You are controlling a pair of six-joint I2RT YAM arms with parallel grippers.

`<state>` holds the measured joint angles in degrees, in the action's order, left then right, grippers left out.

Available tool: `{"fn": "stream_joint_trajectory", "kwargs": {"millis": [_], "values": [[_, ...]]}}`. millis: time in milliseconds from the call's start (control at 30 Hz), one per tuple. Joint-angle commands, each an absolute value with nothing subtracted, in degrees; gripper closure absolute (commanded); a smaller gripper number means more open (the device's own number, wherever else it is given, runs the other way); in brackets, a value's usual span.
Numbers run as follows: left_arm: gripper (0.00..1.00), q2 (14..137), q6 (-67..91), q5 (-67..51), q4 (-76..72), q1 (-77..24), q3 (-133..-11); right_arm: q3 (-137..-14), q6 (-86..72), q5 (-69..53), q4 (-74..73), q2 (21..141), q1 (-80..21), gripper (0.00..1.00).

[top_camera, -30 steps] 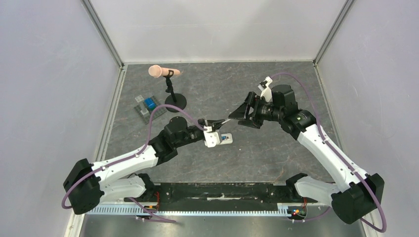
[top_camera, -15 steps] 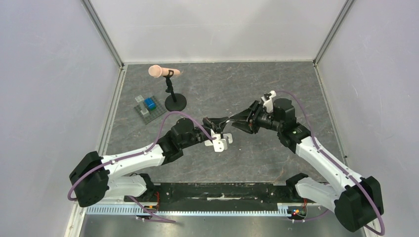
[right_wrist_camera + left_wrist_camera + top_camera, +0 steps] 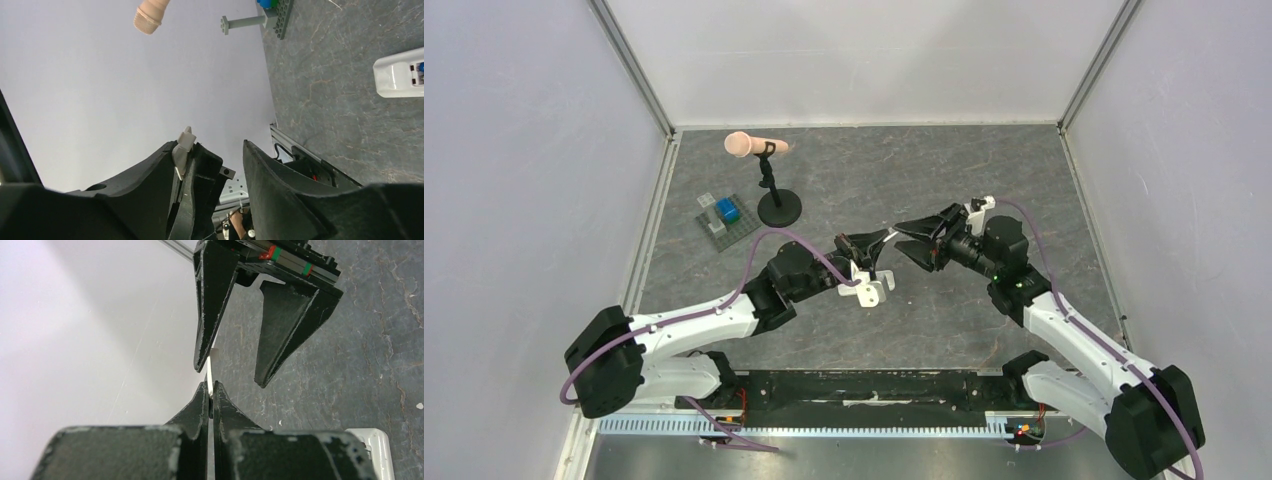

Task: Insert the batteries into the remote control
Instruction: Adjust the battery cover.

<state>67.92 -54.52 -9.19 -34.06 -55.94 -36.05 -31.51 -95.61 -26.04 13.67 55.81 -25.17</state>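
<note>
The grey stone table (image 3: 984, 170) fills the middle of the top view, and your two arms reach in from its near edge and meet nose to nose over it. Your left arm (image 3: 694, 320) comes from the left and your right arm (image 3: 1074, 330) from the right. At the back left stands the pink microphone (image 3: 749, 145) on its black stand, with the grey brick plate (image 3: 724, 218) and its blue brick just beside it. The white remote control (image 3: 397, 75) lies flat on the table, well apart from those toys. In the right wrist view its long side runs left to right, its rounded end points left, and the rest is cut off by the picture edge. From the top you can hardly see it, because your left wrist covers that spot. Your left gripper (image 3: 879, 236) is pressed together and pinches a thin white piece (image 3: 210, 371). You see it only edge-on, so its shape is hard to make out. Your right gripper (image 3: 900, 238) is spread, and the white piece pokes in between its two fingers, right by the tip of one of them. A blue battery (image 3: 418, 67) sits in the remote's open slot, and only a tiny bit of it shows.
</note>
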Motion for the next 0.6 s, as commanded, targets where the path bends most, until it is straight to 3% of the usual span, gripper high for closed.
{"fn": "stream_joint_trajectory", "kwargs": {"millis": [0, 367, 567], "values": [[0.98, 67.9, -56.5, -9.2, -39.3, -56.6, -37.3, -30.6, -99.3, -22.5, 18.7, 55.2, -25.1, 0.47], [0.96, 69.3, -60.4, -11.4, -34.4, -57.6, -39.0, -37.1, -94.2, -23.4, 7.8, 59.9, -25.1, 0.69], [0.9, 69.7, -59.4, -10.2, -34.2, -58.0, -39.6, -37.4, -94.4, -23.0, 7.0, 60.5, -25.1, 0.99]]}}
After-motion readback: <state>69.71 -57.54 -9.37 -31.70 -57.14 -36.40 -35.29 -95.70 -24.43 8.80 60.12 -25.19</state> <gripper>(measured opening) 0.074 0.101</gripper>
